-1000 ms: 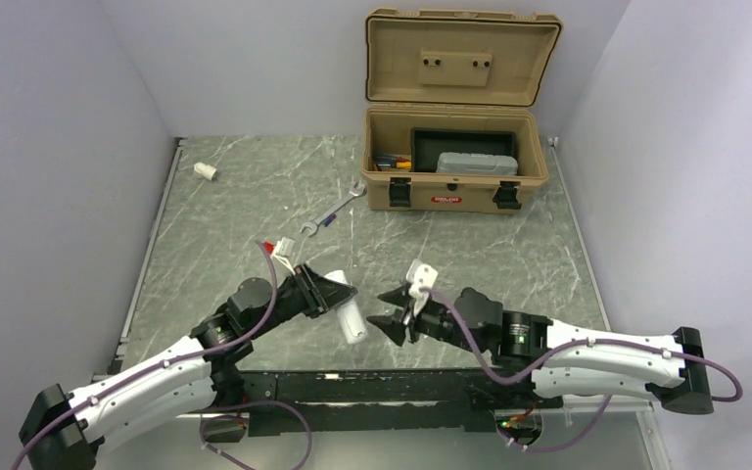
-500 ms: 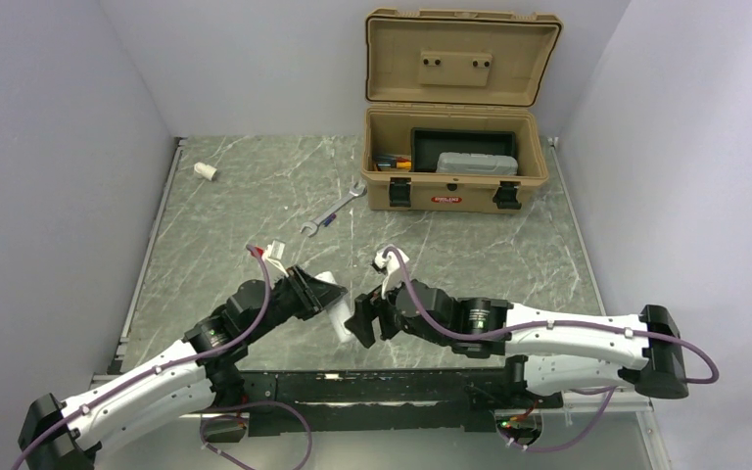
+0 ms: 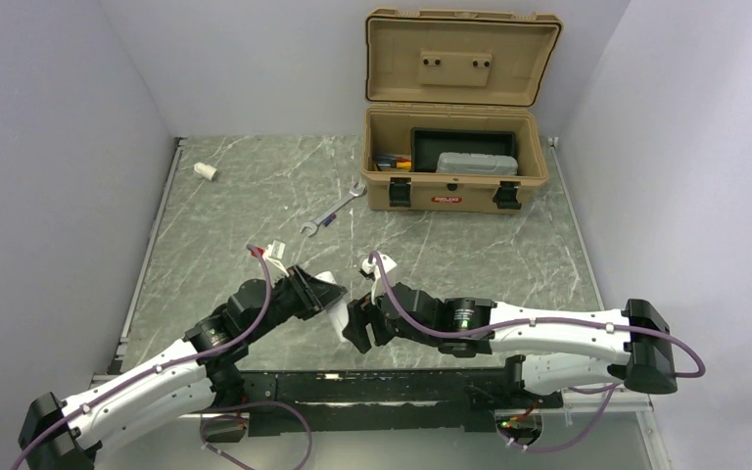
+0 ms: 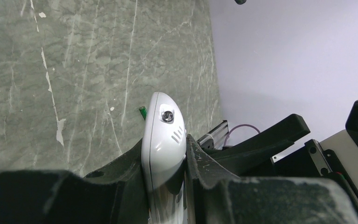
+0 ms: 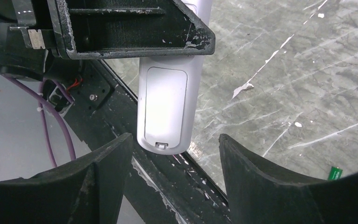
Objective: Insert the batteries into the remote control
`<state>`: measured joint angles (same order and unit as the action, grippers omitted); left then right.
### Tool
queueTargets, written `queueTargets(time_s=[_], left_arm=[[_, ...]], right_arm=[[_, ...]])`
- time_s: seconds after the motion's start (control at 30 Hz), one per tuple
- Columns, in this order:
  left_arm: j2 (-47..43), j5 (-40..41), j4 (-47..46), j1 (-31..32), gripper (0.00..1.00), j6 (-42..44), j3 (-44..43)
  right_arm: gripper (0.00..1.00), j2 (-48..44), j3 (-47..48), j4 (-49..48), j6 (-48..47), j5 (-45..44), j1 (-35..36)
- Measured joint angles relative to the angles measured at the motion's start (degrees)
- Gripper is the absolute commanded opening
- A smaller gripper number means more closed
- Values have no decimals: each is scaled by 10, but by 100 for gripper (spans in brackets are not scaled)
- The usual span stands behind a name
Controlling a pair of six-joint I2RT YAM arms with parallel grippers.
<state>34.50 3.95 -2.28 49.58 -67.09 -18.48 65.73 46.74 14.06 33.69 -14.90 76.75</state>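
My left gripper is shut on the remote control, a slim white handset pinched on its sides and held above the table. In the right wrist view the remote control shows its back, with the battery cover closed. My right gripper stands open right at the remote's free end, a finger on either side, not touching it. From above, the right gripper meets the left gripper near the front edge. One green battery lies on the table; the same battery peeks out behind the remote.
An open tan toolbox stands at the back right. A silver wrench lies mid-table and a stubby white cylinder at the back left. A black rail runs along the near edge beneath both grippers.
My right arm has swung left up to the remote's end, its jaws wider apart than before. The left arm has barely moved, still gripping the remote.
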Motion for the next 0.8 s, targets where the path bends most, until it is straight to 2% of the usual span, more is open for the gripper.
queueTargets(time_s=[0.43, 0.8], left_arm=[[6, 0, 0, 0, 0, 0, 0], [6, 0, 0, 0, 0, 0, 0]], right_arm=[[53, 22, 3, 0, 5, 6, 0], [45, 34, 12, -3, 5, 18, 0]])
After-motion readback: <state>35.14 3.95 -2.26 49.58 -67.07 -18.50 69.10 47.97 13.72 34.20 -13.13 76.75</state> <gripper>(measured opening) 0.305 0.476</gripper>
